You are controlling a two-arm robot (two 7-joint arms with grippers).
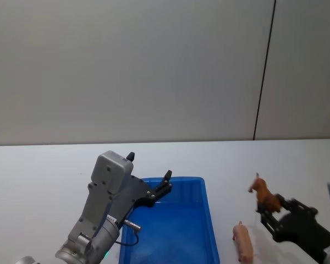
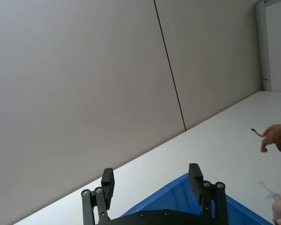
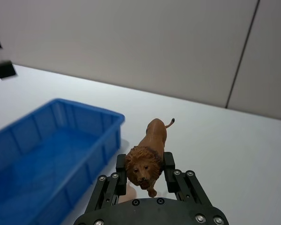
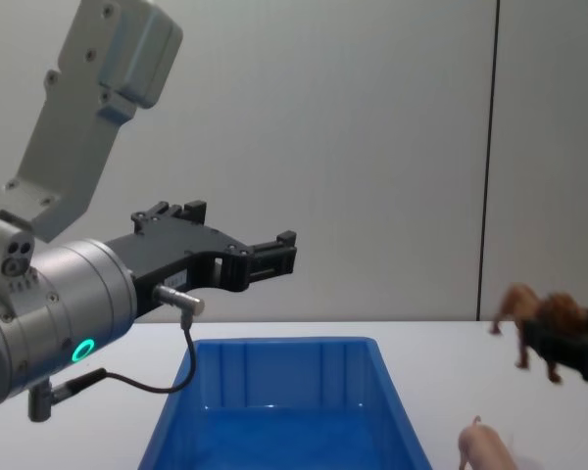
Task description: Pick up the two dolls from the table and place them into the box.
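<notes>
reddish-brown doll (image 3: pixel 154 136), pinched in the right gripper (image 3: pixel 144 162) and seemingly off the table (image 3: pixel 220 140), has the box (image 3: pixel 86 110) to its left, beneath the spread left gripper (image 2: pixel 151 174).

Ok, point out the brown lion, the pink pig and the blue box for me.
brown lion (image 3: pixel 153 137): right wrist view, on its back.
pink pig (image 1: pixel 243 243): head view, on the middle of its body.
blue box (image 1: pixel 210 223): head view, on its right-hand rim.
</notes>
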